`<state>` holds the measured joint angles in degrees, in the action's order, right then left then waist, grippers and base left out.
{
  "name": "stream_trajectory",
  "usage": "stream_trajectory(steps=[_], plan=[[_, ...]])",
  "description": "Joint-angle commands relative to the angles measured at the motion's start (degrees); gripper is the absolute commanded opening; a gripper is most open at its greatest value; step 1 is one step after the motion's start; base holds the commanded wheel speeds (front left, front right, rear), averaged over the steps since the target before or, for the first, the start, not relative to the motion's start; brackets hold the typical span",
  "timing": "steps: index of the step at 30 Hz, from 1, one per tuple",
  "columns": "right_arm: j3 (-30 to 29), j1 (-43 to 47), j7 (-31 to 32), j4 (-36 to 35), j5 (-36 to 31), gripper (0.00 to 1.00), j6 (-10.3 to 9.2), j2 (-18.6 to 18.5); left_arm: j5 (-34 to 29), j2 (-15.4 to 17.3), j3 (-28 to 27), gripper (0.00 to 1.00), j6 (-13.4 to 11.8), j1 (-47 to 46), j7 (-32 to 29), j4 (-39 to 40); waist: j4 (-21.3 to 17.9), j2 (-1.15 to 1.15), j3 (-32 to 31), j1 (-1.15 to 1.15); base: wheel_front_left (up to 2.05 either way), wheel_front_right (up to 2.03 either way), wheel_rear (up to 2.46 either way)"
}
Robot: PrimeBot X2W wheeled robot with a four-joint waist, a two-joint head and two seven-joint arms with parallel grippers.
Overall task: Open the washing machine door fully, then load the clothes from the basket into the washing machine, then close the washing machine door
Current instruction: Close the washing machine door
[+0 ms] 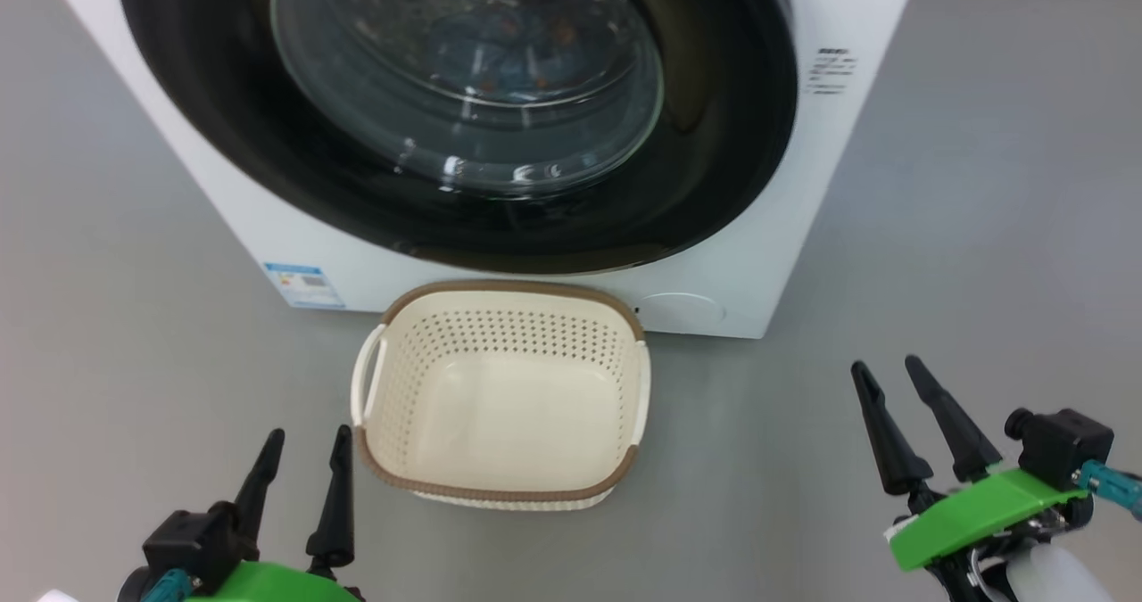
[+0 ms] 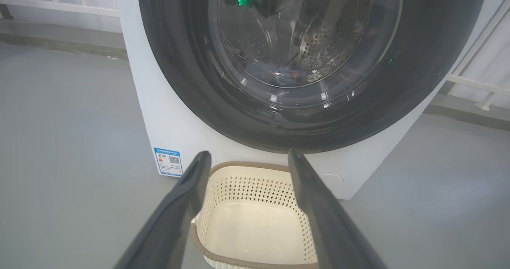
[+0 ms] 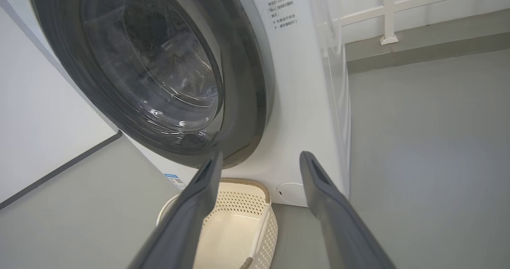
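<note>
Door (image 1: 714,165) shut w/ clothes (image 1: 526,58) inside, basket (image 1: 508,288) empty at centre, so we hold L tool (image 1: 309,431) & R tool (image 1: 885,363) low, fingers apart, gripping nothing.

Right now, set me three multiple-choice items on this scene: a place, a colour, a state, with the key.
1. Where does the basket stand? A) on the floor before the washing machine B) on top of it C) inside the drum
2. What colour is the basket's rim? A) blue B) brown C) green
3. How is the washing machine door? A) swung wide B) taken off C) shut
Key: 1 A, it sits on the grey floor below the door; 2 B, a brown band rings its top; 3 C, its black rim lies against the white front.
</note>
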<state>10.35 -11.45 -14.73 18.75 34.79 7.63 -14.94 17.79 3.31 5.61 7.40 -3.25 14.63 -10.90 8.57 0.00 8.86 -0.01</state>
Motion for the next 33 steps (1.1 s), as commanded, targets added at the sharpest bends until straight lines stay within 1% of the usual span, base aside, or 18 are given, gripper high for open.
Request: stream_trajectory(steps=[1,5,17,24,33], plan=[[0.96,1.04,-0.27,-1.3,-0.62,1.0,-0.14,-0.87,-0.11,1.63,-1.98,1.0,0.09,-0.39,0.37,0.96,-2.29,0.0,-2.02,0.01,0.0,0.0,0.0],[0.43,3.83,-0.27,-1.32,-1.47,1.0,-0.14,-1.34,-0.27,1.85,-2.53,1.0,0.09,0.24,0.37,0.77,-3.87,0.0,-2.95,0.01,0.0,0.0,0.0],[-1.95,8.06,-0.27,-1.67,-2.79,1.0,-0.14,-2.05,-0.67,2.21,-3.75,1.0,0.09,1.75,0.37,0.43,-6.63,0.0,-4.61,0.01,0.0,0.0,0.0],[-3.54,9.55,-0.27,-2.15,-3.03,1.0,-0.14,-2.09,-0.64,2.2,-4.38,1.0,0.09,2.15,0.37,0.35,-7.61,0.0,-4.72,0.01,0.0,0.0,0.0],[-4.14,9.55,-0.27,-2.35,-3.2,1.0,-0.14,-1.9,-0.45,2.27,-4.74,1.0,0.09,1.87,0.37,0.49,-8.06,0.0,-4.35,0.01,0.0,0.0,0.0]])
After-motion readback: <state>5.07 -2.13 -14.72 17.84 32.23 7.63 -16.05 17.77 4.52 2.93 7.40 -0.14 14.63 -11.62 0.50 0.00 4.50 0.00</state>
